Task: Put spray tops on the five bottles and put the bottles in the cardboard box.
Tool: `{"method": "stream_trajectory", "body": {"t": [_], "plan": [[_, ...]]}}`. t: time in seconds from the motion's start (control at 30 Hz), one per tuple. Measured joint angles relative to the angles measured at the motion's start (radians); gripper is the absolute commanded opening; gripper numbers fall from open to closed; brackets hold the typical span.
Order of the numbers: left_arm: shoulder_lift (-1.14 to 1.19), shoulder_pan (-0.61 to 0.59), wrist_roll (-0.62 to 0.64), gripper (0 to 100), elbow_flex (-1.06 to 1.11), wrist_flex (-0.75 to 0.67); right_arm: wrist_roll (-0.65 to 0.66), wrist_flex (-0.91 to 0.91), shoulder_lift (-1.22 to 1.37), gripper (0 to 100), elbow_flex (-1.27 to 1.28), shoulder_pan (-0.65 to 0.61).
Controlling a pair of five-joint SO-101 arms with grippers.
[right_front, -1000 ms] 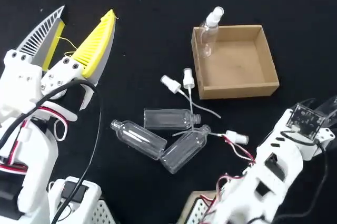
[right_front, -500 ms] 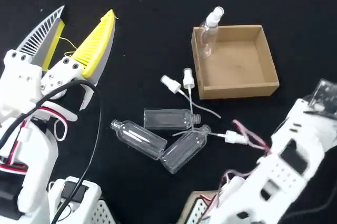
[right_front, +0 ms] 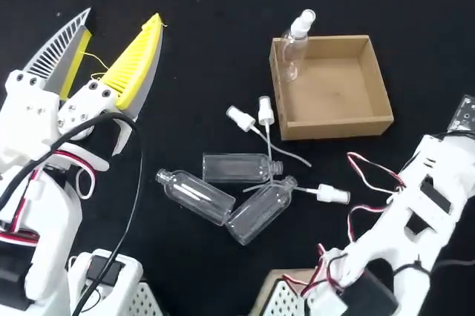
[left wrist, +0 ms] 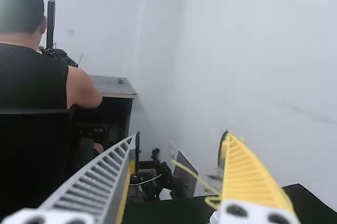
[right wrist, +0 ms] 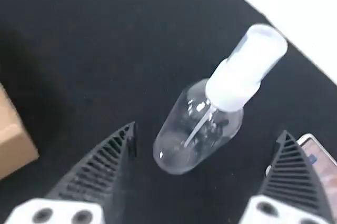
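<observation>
Overhead view of a black table [right_front: 193, 56]. A cardboard box [right_front: 380, 101] sits right of centre, open side up. A capped bottle [right_front: 292, 47] stands at its far left corner, its white top above the wall; its base is hard to make out.

In front of the box three bare bottles lie on their sides, close together: a far bottle [right_front: 236, 168], a left bottle [right_front: 194, 196] and a near bottle [right_front: 260, 210]. Two spray tops [right_front: 241, 117] lie just beside the box's near left corner, and a third top [right_front: 332, 194] lies right of the cluster. Their thin tubes cross the bottles and are hard to trace.

The left gripper [right_front: 122, 13] is raised at the left, its jaws part open and holding nothing. In its wrist view the left gripper [left wrist: 179, 137] points at a white wall.

The right arm [right_front: 415, 219] is cut off by the picture's right edge. In its wrist view the right gripper [right wrist: 206, 131] is spread wide around a second capped bottle [right wrist: 210, 113] on the table, with neither finger touching it. Whether that bottle stands or lies is unclear. A corner of the box [right wrist: 13, 129] shows at the edge
</observation>
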Motion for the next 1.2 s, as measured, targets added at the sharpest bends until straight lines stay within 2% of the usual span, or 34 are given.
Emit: {"method": "stream_trajectory", "body": {"t": [0.4, 1.2], "plan": [[0.000, 0.000, 0.000, 25, 0.000, 0.000, -0.043, -0.123, 0.229, 35.0, -0.049, 0.003], [0.000, 0.000, 0.000, 25, 0.000, 0.000, -0.052, -0.232, 0.305, 35.0, -0.110, 0.003]]}}
